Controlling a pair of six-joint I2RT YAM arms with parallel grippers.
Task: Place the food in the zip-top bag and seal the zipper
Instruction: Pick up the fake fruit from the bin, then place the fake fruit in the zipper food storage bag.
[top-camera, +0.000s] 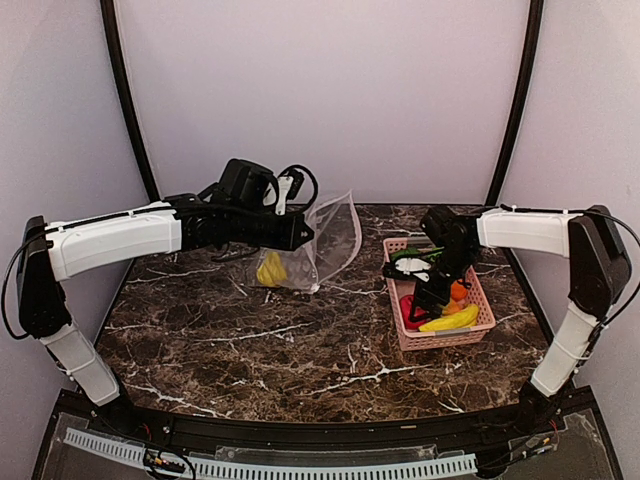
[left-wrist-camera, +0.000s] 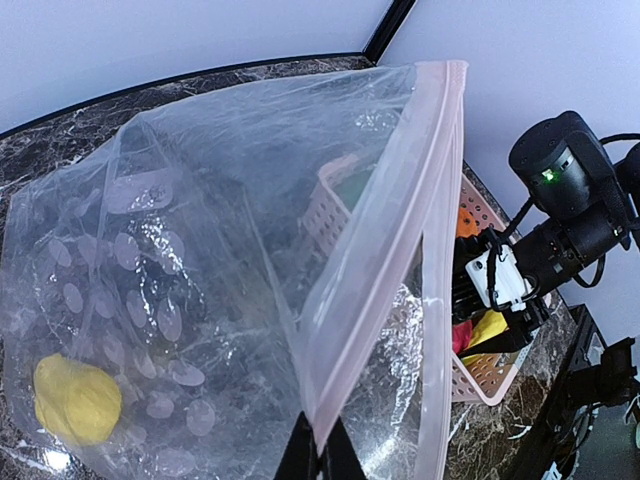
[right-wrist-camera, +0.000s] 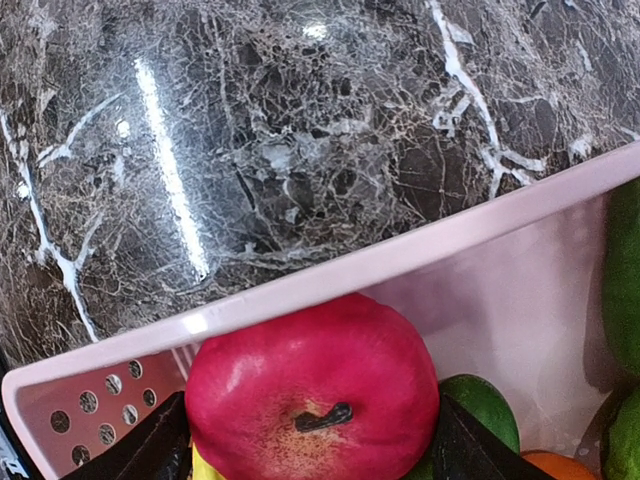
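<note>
On the left, the left gripper (left-wrist-camera: 318, 460) is clamped tight on the zipper (left-wrist-camera: 400, 230), holding the zip-top bag (left-wrist-camera: 200, 250) up off the marble table (top-camera: 250, 350) with its mouth gaping toward the basket. That one pinch is all that keeps the mouth open. The film is floppy, so I'd worry that it sags or slips free once something heavier drops in, or that a fruit catches the strip and bounces out. Over on the right, the right gripper (top-camera: 430, 292) hangs unclenched in the pink basket (right-wrist-camera: 300, 285), a finger on either side of the red apple (right-wrist-camera: 315, 385) and holding nothing. The apple is round and glossy, so a squeeze off its middle could squirt it sideways. By my count there is one bag with one yellow piece (left-wrist-camera: 77, 400) inside. The basket holds one apple, one banana (top-camera: 452, 319), one orange (top-camera: 458, 291) and at least two green pieces (right-wrist-camera: 480, 400), whose exact number I can't tell.
</note>
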